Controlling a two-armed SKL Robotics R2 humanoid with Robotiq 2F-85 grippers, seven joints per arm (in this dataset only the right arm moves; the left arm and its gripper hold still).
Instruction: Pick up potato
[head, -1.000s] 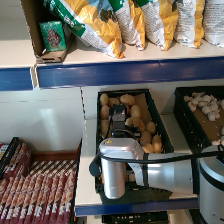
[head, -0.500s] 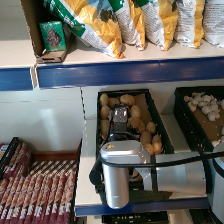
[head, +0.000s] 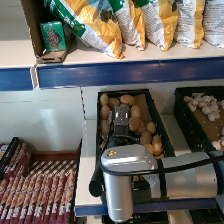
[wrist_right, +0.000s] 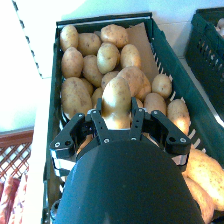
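Since a second ago the right arm (head: 150, 175) has brought its wrist housing down and nearer in the lower part of the head view, while the crate and shelf goods sit as they did. Largest here is the black crate (head: 162, 127) of potatoes, lined with brown paper and set on the white counter below the blue-edged shelf of chip bags (head: 110, 25); its walls keep the loose pile together, so any pick has to be from above. Within it the right gripper (wrist_right: 117, 120) hangs over the middle of the heap, its two fingers closed on either flank of one potato (wrist_right: 116, 100), which stands upright between them, apparently lifted a little clear of its neighbours.
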